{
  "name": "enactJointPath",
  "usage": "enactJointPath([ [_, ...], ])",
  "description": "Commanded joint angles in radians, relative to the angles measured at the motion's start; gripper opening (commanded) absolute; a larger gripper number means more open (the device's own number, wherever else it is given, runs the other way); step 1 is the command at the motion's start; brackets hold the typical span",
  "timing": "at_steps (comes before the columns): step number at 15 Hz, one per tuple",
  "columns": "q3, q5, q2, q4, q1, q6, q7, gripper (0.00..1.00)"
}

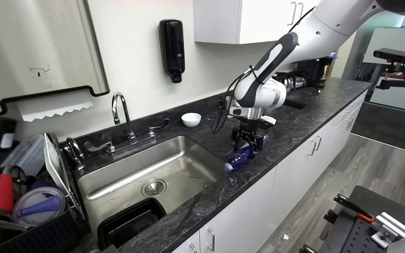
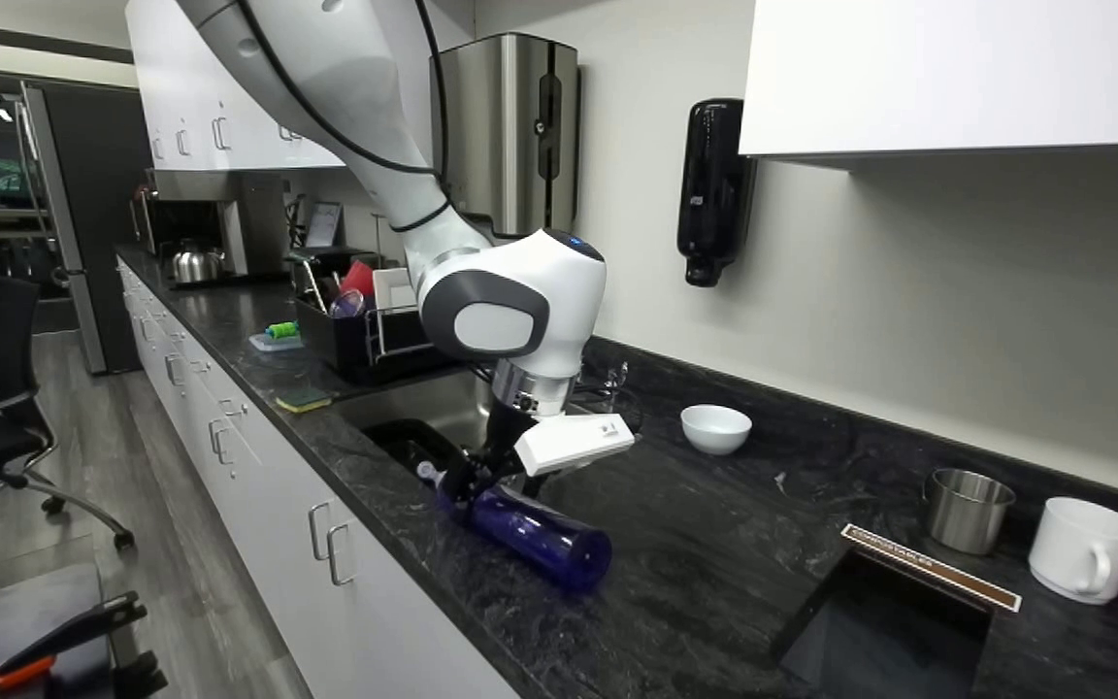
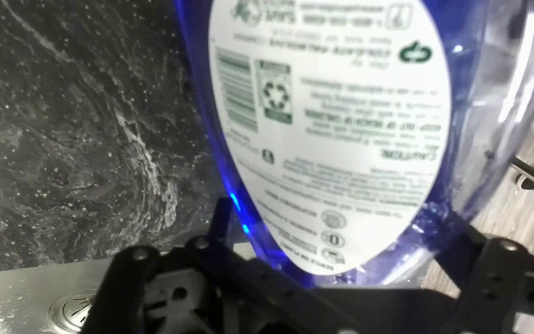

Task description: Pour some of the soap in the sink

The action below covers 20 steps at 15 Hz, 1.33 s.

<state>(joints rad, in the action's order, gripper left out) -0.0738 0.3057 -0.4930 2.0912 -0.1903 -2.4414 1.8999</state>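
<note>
Blue soap bottle (image 2: 540, 534), one: lying near-horizontal, cap (image 1: 228, 167) toward stainless steel sink (image 1: 185, 163); Robotiq gripper (image 1: 247, 147) straddles it (white label (image 3: 332, 130) showing in wrist view).

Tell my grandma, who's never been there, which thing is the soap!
In the dark counter is a big steel sink. Near its end opposite the dish rack, the black pincer is open around the soap bottle, tipped sideways. Unlike the white bowl, it's see-through blue with a white label.
</note>
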Motion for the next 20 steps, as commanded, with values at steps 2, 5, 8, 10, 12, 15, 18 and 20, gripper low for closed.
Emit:
enactJointPath([
  [2,-0.005,-0.044,-0.017,-0.002,0.009,-0.017,-0.043,1.0],
  [5,-0.007,-0.052,-0.024,-0.005,0.013,-0.016,-0.061,0.92],
  [8,-0.012,-0.05,-0.038,-0.011,0.014,-0.013,-0.075,0.62],
  [10,-0.013,-0.05,-0.04,-0.015,0.013,-0.011,-0.079,0.56],
  [12,-0.013,-0.05,-0.041,-0.021,0.012,-0.011,-0.082,0.51],
  [15,-0.021,-0.036,-0.042,-0.032,0.006,-0.004,-0.084,0.46],
  [18,-0.04,-0.01,-0.04,-0.047,-0.009,0.021,-0.079,0.45],
  [20,-0.054,0.015,-0.039,-0.061,-0.023,0.042,-0.07,0.42],
])
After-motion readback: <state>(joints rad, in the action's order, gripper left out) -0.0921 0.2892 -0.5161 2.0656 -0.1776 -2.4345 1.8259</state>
